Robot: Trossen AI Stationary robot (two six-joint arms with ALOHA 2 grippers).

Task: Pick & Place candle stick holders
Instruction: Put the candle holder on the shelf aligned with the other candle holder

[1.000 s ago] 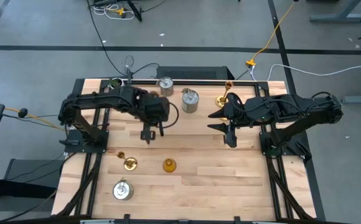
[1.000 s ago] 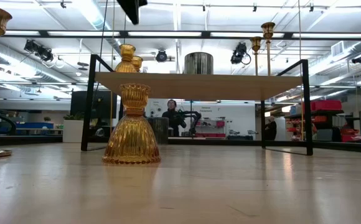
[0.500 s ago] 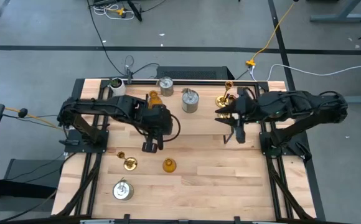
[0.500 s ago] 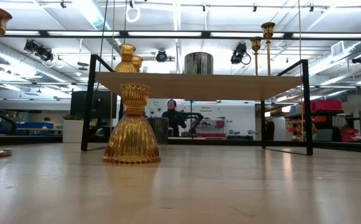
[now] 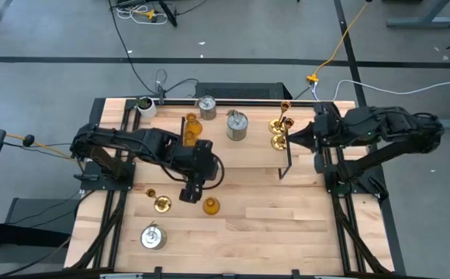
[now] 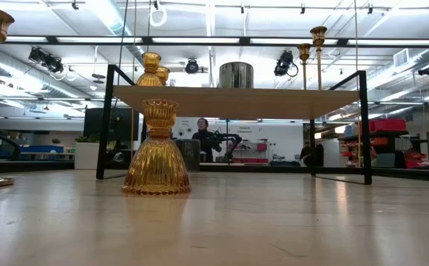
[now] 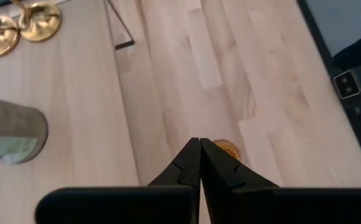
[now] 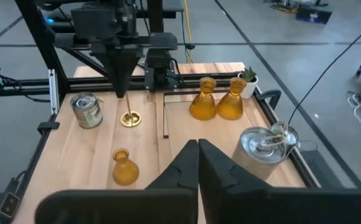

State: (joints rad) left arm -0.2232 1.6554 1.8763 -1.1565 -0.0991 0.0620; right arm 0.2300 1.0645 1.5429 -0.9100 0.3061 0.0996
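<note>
Here the left gripper point(image 5: 188, 193) hangs at centre-left of the high view, its fingers pressed together and holding nothing, just beside an amber holder point(image 5: 210, 205) that stands alone on the desk point(image 5: 271, 225). The right gripper point(image 5: 291, 139) sits at upper right, also closed tight and empty, close to two gold holders point(image 5: 278, 124) on the rack point(image 5: 248, 155). On that rack too, along the top of the frame: two amber holders point(image 5: 192, 125) and one silver can point(image 5: 237, 125) (another stands on the table behind the rack). At lower left stand another gold holder point(image 5: 161, 203) and a third can point(image 5: 153, 236). A whitish cup point(image 5: 144, 105) sits at the upper left corner.
</note>
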